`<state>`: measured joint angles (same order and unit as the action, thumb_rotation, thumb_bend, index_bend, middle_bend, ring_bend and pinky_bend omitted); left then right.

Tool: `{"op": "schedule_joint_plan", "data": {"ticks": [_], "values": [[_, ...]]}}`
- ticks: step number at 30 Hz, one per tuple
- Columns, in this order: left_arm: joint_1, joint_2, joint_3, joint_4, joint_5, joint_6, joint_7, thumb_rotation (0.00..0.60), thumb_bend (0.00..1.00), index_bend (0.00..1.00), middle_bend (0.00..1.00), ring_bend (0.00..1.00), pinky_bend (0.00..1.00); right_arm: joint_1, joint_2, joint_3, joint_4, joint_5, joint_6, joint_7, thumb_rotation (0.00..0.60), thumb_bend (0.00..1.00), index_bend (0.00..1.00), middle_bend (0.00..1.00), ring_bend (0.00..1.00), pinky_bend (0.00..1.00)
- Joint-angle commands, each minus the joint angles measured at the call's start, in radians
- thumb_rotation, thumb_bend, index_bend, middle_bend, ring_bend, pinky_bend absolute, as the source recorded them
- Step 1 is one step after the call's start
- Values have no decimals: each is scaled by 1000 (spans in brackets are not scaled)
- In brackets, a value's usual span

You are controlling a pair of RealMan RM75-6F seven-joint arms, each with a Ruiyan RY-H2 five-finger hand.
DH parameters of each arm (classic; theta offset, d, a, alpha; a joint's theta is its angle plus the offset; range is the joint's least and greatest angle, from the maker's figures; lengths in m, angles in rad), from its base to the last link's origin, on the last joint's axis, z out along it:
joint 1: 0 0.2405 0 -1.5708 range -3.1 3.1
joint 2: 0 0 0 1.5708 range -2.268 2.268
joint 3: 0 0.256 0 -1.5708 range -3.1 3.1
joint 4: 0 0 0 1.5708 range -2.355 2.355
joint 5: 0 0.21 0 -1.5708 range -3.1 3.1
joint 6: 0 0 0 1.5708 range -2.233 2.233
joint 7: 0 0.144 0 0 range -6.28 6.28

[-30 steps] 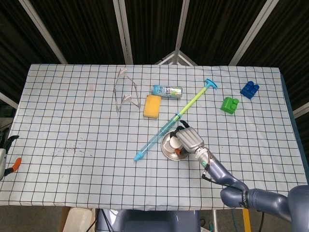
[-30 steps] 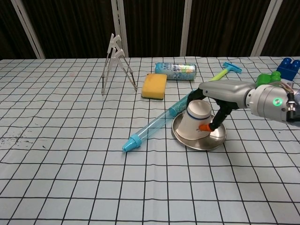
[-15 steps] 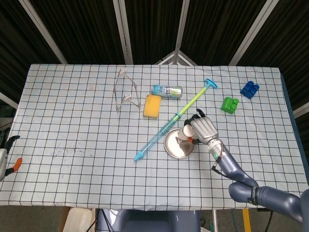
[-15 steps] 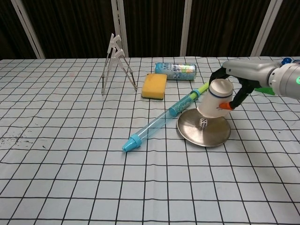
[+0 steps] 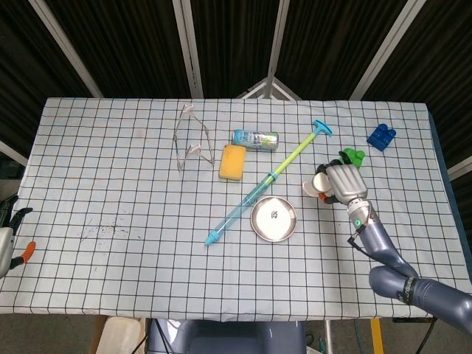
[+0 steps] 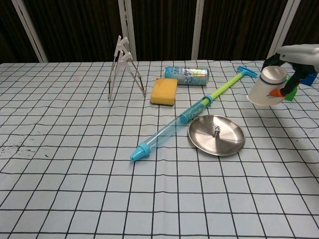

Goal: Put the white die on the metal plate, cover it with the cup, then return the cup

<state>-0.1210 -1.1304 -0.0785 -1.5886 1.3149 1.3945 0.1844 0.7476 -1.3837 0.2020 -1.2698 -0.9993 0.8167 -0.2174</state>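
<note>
Since the frame 0.5 s back, the right hand (image 6: 291, 63) has carried the cup (image 6: 267, 86) off the metal plate (image 6: 230, 144) to the robot's right; cup now held in the air, mouth down and tilted, fingers wrapped round its sides, well apart from plate. White die (image 6: 216, 131) sits uncovered near plate centre, same spot as before. In head view cup (image 5: 320, 183) is just beside the green block (image 5: 355, 156), hand (image 5: 341, 184) over it. Plate, die, water gun (image 6: 185, 117), sponge (image 6: 164, 91), can (image 6: 186, 75), wire stand (image 6: 123, 65): unchanged. Left hand (image 5: 9, 240) at far left table edge, barely in frame; can't tell how far open.
</note>
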Motion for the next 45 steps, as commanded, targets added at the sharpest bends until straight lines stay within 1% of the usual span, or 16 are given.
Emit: {"op": "schedule_joint_plan", "data": {"ticks": [1,3,7,15,20,24,27,29,30,33,35,37,41,45], "values": [[0,-2,-1,-1,-2,1,4,600,457,194,0,0,35,-7,-20,-20,98,28,-44,5,600,360,568,454,243,0],[-1,-6,-2,0,-6,1,15,600,456,194,0,0,35,-10,-44,-25,162,34,-73,33,600,360,568,454,243,0],[-5,-14,-2,-1,-9,-3,34,600,457,194,0,0,35,-19,-78,-33,237,9,-95,87,600,360,568,454,243,0],[-10,-22,-2,1,-16,-10,53,600,457,193,0,0,35,-19,-129,-34,322,-60,-119,193,600,360,567,454,243,0],[-12,-24,-4,2,-22,-13,55,600,456,194,0,0,35,-21,-146,-42,349,-89,-136,233,600,361,567,454,243,0],[-17,-27,-2,4,-23,-22,59,600,456,193,0,0,35,-27,-147,-40,340,-117,-134,282,600,361,567,454,243,0],[-18,-28,0,4,-20,-23,61,600,457,194,0,0,35,-28,-149,-44,346,-130,-139,296,600,361,559,453,233,0],[-17,-28,0,5,-19,-20,61,600,457,194,0,0,35,-29,-149,-46,352,-132,-146,299,600,339,498,422,201,0],[-17,-28,-1,5,-20,-20,61,600,456,194,0,0,35,-29,-149,-48,356,-132,-150,297,600,306,445,385,175,0],[-16,-28,-2,7,-24,-20,61,600,456,193,0,0,35,-26,-142,-60,368,-124,-185,271,600,183,258,226,95,0],[-17,-29,-2,7,-24,-21,61,600,457,193,0,0,35,-23,-136,-62,367,-112,-201,253,600,131,123,119,56,0],[-18,-30,-1,8,-23,-22,62,600,457,194,0,0,35,-21,-129,-59,359,-102,-207,238,600,111,59,80,49,0],[-20,-31,1,8,-21,-25,64,600,456,196,0,0,35,-23,-103,-45,313,-82,-189,212,600,96,1,58,33,0],[-16,-28,-1,7,-22,-17,59,600,457,196,0,0,35,-30,-36,-43,205,-66,-161,156,600,96,0,53,20,0]]}}
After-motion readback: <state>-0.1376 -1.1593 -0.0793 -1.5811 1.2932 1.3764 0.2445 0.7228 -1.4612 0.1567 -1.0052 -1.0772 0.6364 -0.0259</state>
